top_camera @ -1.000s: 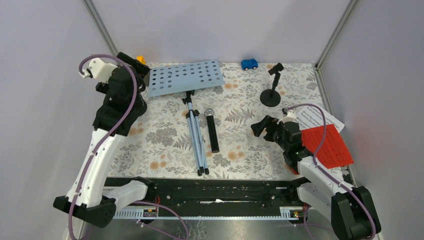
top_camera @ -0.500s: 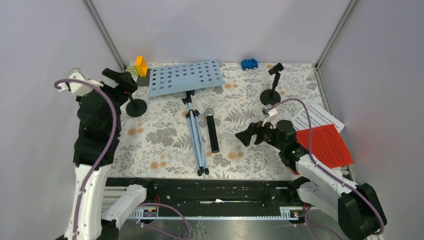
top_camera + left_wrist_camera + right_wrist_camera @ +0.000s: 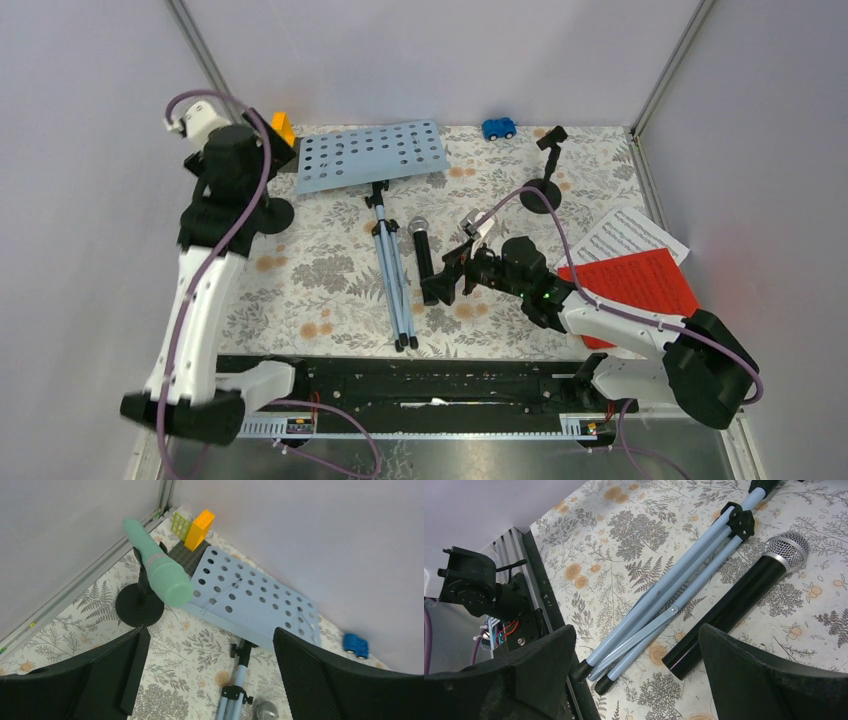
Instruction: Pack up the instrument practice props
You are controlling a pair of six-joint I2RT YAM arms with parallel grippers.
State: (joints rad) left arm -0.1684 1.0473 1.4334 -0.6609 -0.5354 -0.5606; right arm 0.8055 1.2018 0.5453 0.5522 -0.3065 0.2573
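Swung the right claw (image 3: 443, 278) left, wide open and empty, over the black microphone (image 3: 421, 245) lying on the bench (image 3: 320, 280) beside the tripod legs (image 3: 392, 275), with the left claw (image 3: 210, 680) open too near the mint-green microphone (image 3: 160, 567) in its holder (image 3: 140, 607), so probably set to grab first.

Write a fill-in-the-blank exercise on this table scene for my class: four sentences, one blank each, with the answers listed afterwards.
1. The microphone held in the round-based holder is ___ in colour.
2. The toy car near the far edge is ___.
3. The music sheet beside the red sheet is ___.
4. The left tool and the right tool are both ___.

Missing words: mint-green; blue; white; open.
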